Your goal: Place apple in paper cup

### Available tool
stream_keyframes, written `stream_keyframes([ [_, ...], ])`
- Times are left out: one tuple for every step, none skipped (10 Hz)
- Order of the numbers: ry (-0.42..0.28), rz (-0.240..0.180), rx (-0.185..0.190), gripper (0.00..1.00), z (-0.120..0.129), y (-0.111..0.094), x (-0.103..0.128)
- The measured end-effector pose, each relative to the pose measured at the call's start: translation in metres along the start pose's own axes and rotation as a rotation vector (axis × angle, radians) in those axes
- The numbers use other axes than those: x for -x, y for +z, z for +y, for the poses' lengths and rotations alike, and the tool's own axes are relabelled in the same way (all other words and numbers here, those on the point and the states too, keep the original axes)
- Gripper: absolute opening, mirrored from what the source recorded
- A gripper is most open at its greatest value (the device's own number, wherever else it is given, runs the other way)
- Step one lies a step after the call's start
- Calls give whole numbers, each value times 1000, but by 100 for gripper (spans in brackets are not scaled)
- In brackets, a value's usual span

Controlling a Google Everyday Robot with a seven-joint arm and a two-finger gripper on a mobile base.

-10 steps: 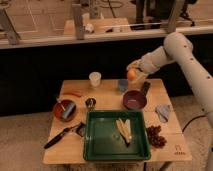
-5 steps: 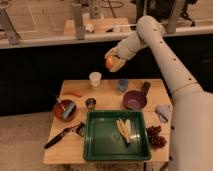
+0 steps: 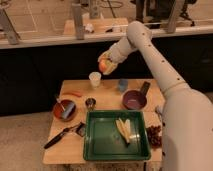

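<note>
My gripper [image 3: 106, 64] is shut on the orange-red apple [image 3: 103, 65] and holds it in the air just above and slightly right of the cream-white paper cup [image 3: 94, 79]. The cup stands upright at the back of the wooden table [image 3: 75, 148], left of centre. My white arm reaches in from the right across the table's far edge. The apple is apart from the cup's rim.
A blue-grey cup [image 3: 122, 84] and a purple bowl [image 3: 133, 100] stand at the back right. A small dark metal cup [image 3: 90, 103], an orange bowl [image 3: 65, 109], a green tray [image 3: 116, 135] with corn, grapes [image 3: 153, 135] and a black utensil [image 3: 61, 136] lie nearer the front.
The arm has carried the apple leftward from above the purple bowl to above the paper cup.
</note>
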Motion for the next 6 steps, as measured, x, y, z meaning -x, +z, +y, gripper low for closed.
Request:
stream_keyframes([
  [-2, -1, 1, 0, -1, 1, 1],
  [-3, -2, 3, 0, -1, 3, 3],
  [-2, -2, 2, 0, -1, 2, 2],
  [4, 6, -2, 0, 0, 5, 1],
  [17, 26, -21, 0, 0, 12, -1],
  [30, 41, -44, 0, 0, 20, -4],
])
